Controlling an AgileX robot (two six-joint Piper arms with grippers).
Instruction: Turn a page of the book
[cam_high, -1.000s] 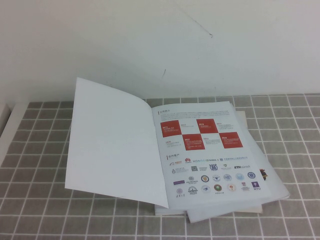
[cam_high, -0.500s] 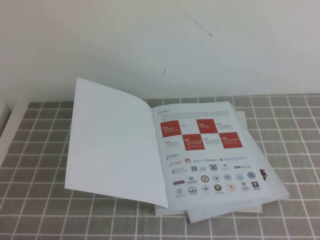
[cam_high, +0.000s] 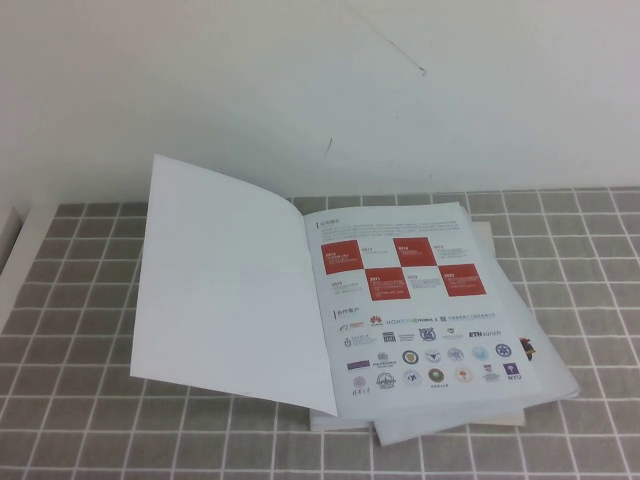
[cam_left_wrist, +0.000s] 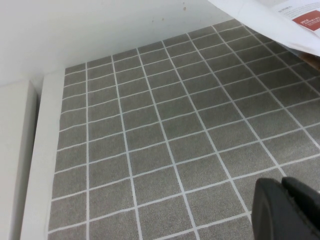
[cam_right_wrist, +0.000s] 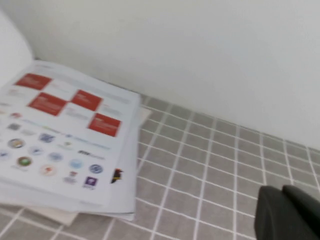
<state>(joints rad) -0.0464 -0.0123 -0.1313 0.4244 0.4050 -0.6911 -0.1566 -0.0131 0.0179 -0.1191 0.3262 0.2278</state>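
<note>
Book lies open on the grey checked cloth, resting on a loose stack of other booklets. The page, its blank white back showing, sits to the left of the spine, with its outer edge lifted a little off the cloth rather than flat. To the right of the spine the inner page with red boxes and logos lies flat and exposed.

Judgement: the turn looks done. What remains for you is to keep both arms clear of the book and avoid brushing that raised left edge, since the glossy sheet could spring back over the spine.

Left gripper: off to the left of the book, above bare cloth, well apart from the page's edge. It touches nothing; its fingers are shut fully together.

Right gripper: off to the right of the book, above bare cloth, apart from the stack. Fingers clenched fully together, nothing between them, touching nothing.
</note>
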